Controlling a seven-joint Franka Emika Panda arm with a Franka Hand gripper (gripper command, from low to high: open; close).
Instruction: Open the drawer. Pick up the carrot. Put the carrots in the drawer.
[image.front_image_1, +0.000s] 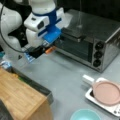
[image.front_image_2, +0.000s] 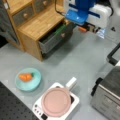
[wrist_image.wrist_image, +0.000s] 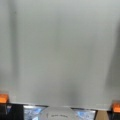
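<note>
Already pulled out of the light wooden-topped cabinet (image.front_image_2: 37, 23): the shallow dark grey metal drawer (image.front_image_2: 56, 37), open in both front views (image.front_image_1: 37, 86). Holds something green, too blurred to name.

Well apart from the drawer, toward a front view's lower left: the small stubby orange-red carrot (image.front_image_2: 25, 77). Lies inside a round pale teal bowl (image.front_image_2: 36, 83) on the grey counter (image.front_image_2: 82, 60), touching nothing but the bowl. Not yet picked up, not yet in the drawer.

Up above the counter, near the drawer's open end and far from the bowl: the white-and-blue arm's black hand (image.front_image_2: 88, 28), also visible in a front view (image.front_image_1: 43, 51) just before the left end of a silver toaster oven (image.front_image_1: 100, 42). Spread wide open in the wrist view, with one orange fingertip pad (wrist_image.wrist_image: 3, 98) at each bottom corner and mostly bare counter between. Grips nothing, touches nothing.

Elsewhere on the counter, beside the bowl: a white cooktop (image.front_image_2: 37, 108) carrying a round pink pan (image.front_image_2: 56, 102).
</note>
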